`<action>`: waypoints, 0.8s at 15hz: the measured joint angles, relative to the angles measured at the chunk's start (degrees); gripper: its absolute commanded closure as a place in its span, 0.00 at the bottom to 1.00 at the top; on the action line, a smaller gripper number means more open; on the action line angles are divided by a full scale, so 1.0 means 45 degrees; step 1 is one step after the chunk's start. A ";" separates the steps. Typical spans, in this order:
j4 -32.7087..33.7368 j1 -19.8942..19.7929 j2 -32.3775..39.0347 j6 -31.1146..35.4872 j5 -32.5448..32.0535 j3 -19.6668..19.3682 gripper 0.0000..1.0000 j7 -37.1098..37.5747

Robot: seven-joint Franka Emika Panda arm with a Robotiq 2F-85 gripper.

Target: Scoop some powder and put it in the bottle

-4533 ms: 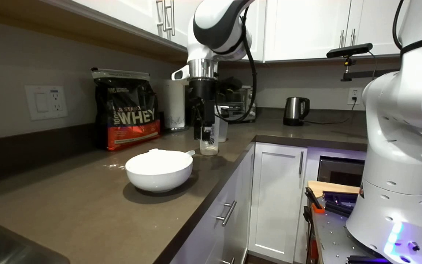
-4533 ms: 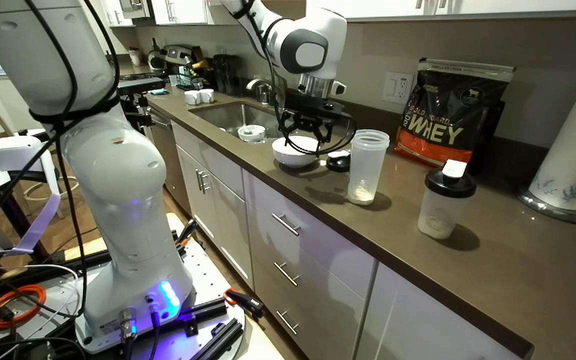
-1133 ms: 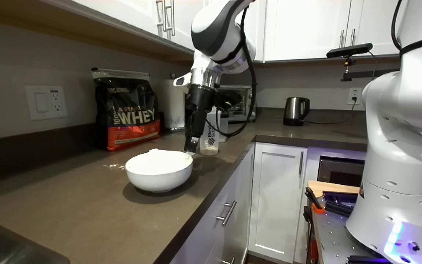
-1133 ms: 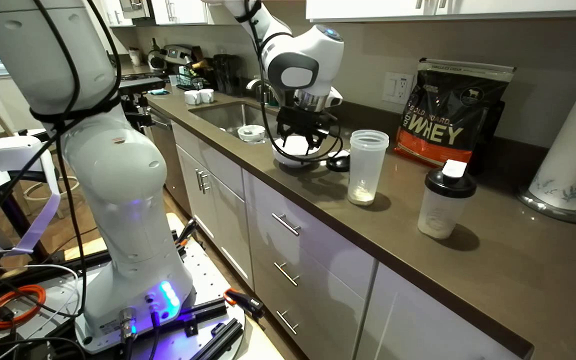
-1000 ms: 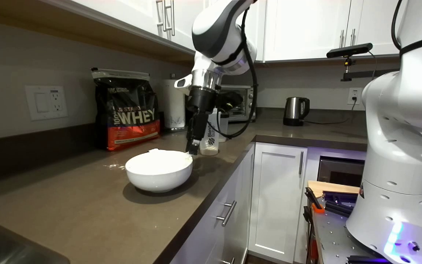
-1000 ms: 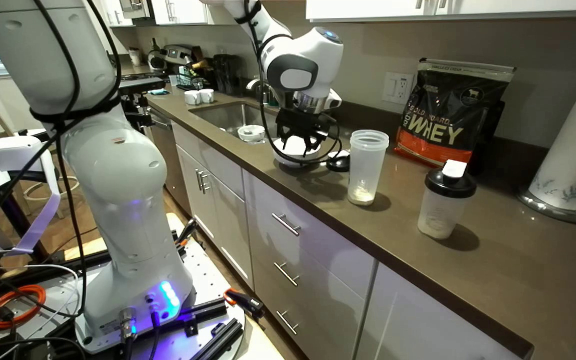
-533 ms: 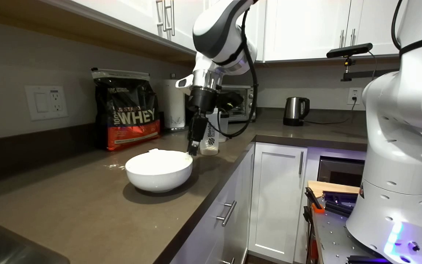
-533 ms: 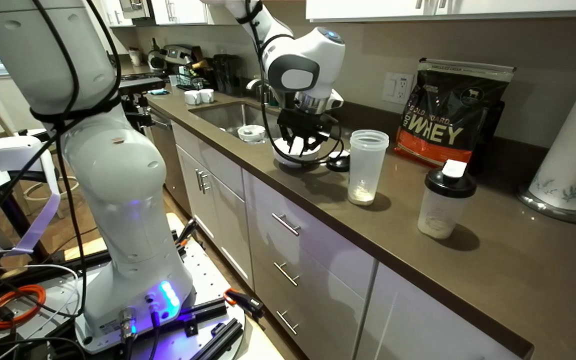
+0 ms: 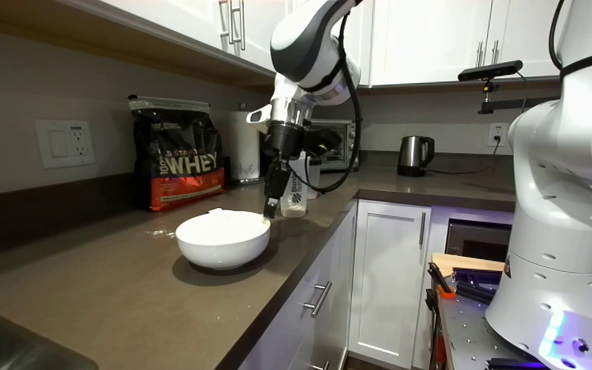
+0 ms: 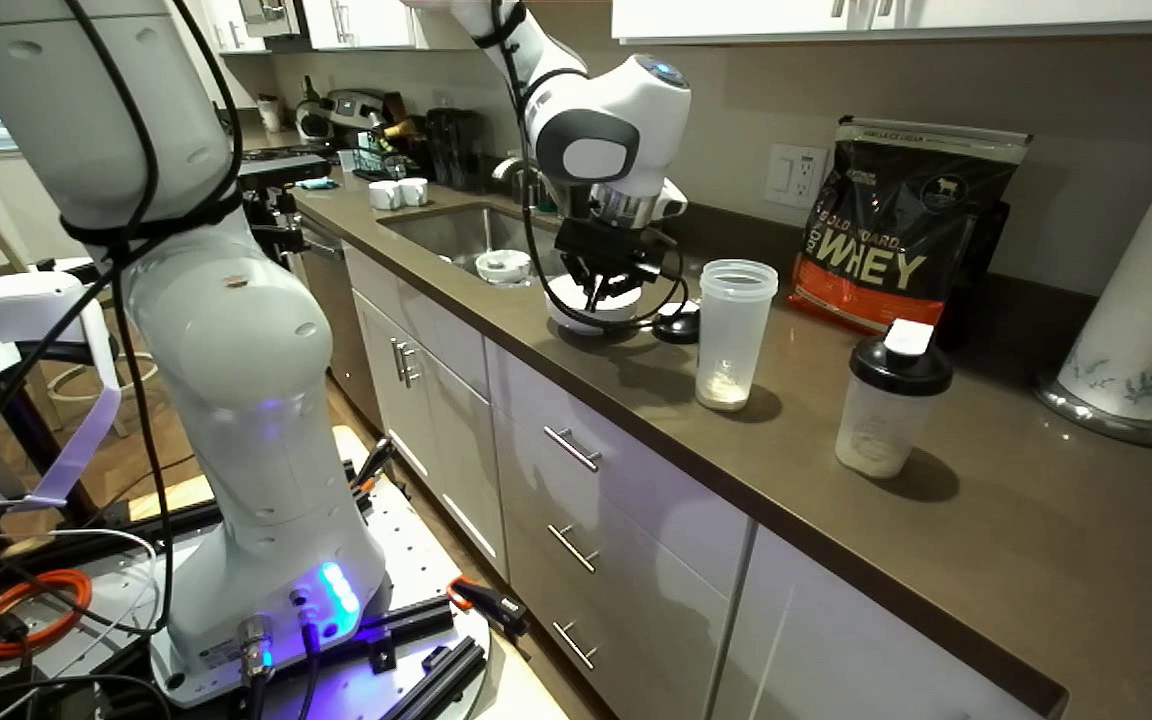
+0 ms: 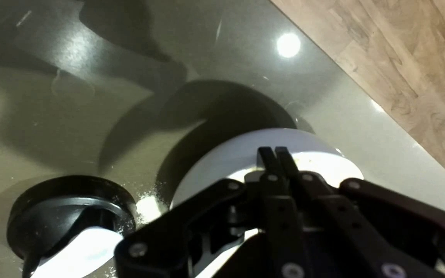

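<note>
Pale powder point(image 9: 224, 226) fills a white bowl point(image 9: 221, 253) on the counter, washed out by glare. At the bowl's rim on the bottle side, my gripper point(image 9: 270, 210) reaches down at a tilt. Its jaws stand together in the wrist view, with only a thin slit between the fingertips point(image 11: 282, 154). They sit where the scoop's handle leaned on the rim, and the handle is now hidden between them. The scoop's cup is out of sight. Upright and lidless, the translucent bottle point(image 10: 736, 330) stands beside the bowl with a little powder at its bottom.
A black lid point(image 11: 72, 216) lies beside the bowl amid spilled powder. Beyond the bottle stands a lidded shaker point(image 10: 891, 410). The WHEY bag point(image 10: 906, 230) and paper towel roll point(image 10: 1141, 310) are along the wall. The counter's front edge point(image 10: 636, 460) runs close by.
Over the last few seconds my gripper has come down and tilted onto the bowl's rim. In the last second its jaws have gone from open to shut, covering the scoop's handle.
</note>
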 measured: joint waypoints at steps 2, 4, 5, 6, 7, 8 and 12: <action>0.0000 0.0003 0.0000 0.0000 0.0000 0.0028 0.97 -0.0042; 0.0001 0.0010 -0.0001 0.0000 0.0000 0.0088 0.97 -0.0085; 0.0005 0.0012 -0.0007 -0.0003 0.0000 0.0122 0.97 -0.0101; 0.0009 0.0020 -0.0013 -0.0003 -0.0001 0.0154 0.97 -0.0104; 0.0015 0.0026 -0.0017 -0.0003 -0.0003 0.0193 0.97 -0.0105; 0.0025 0.0033 -0.0021 -0.0003 -0.0004 0.0241 0.97 -0.0105; 0.0107 0.0043 -0.0033 -0.0004 -0.0185 0.0488 0.97 -0.0105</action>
